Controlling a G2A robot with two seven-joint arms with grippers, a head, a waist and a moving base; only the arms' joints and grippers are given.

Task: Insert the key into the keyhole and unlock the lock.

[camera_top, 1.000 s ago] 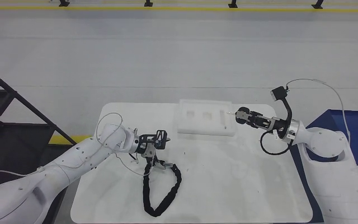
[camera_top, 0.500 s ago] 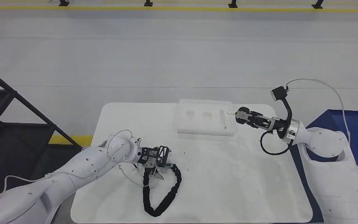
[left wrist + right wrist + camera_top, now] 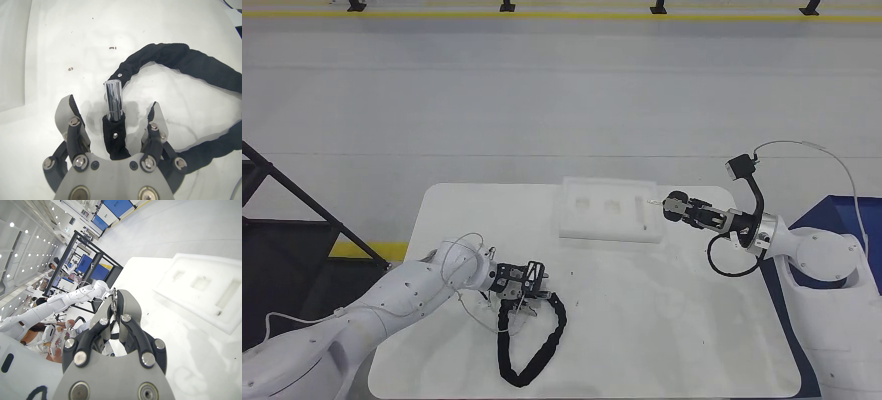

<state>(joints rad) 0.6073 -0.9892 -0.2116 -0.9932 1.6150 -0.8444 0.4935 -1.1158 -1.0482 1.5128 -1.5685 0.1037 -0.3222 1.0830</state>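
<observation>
Foam tray (image 3: 608,210) with three shallow recesses lies on the table (image 3: 692,340) just beyond the fingertips of the right hand (image 3: 672,204); a dark speck (image 3: 219,313) sits in the corner of one recess. The chain lock (image 3: 558,325) wears a black fabric sleeve and lies looped on the table, its two riveted ends meeting at a chrome cylinder (image 3: 114,96). That cylinder sits between the spread fingers (image 3: 65,108) of the left hand (image 3: 112,103), which is released and low over the table, with the loop curling off to one side of it. The right hand is clenched on the key (image 3: 113,307), a ringed bit of metal pinched between its pads, held above the table and well apart from the lock.
</observation>
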